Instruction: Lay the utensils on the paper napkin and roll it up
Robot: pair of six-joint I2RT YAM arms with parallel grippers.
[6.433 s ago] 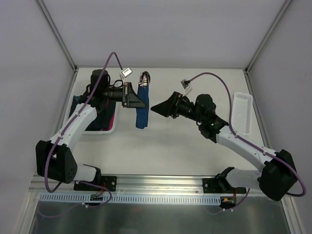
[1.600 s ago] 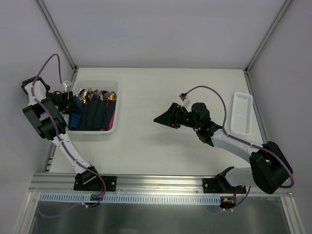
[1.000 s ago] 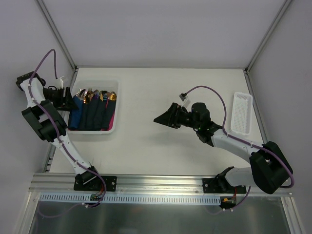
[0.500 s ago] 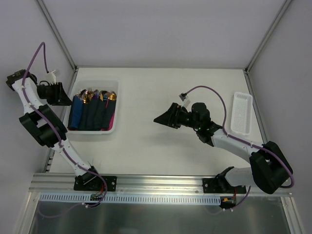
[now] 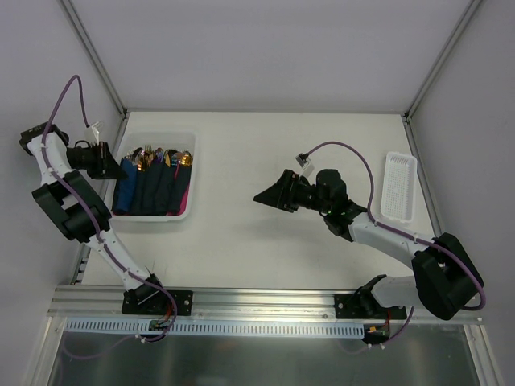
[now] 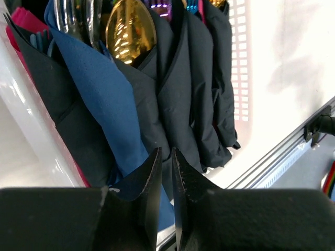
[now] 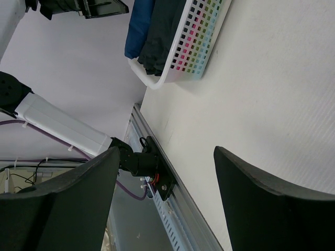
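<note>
No loose silver utensils and no flat navy napkin are in view. My left gripper is at the left edge of the white basket, shut and empty. In the left wrist view the left gripper hovers just over several dark blue rolls, beside a brighter blue roll and a gold spoon head. My right gripper is open and empty above the bare middle of the table; in the right wrist view the right gripper has its jaws wide apart.
The basket also shows in the right wrist view. Its rolls have gold and multicoloured heads at the far end. A long white perforated tray lies at the table's right edge. The frame's left post is close behind the left arm.
The blue roll that my left gripper held over the table is gone from it. In the last half second that gripper moved right and down, back to the basket's left edge. The right arm stayed still.
</note>
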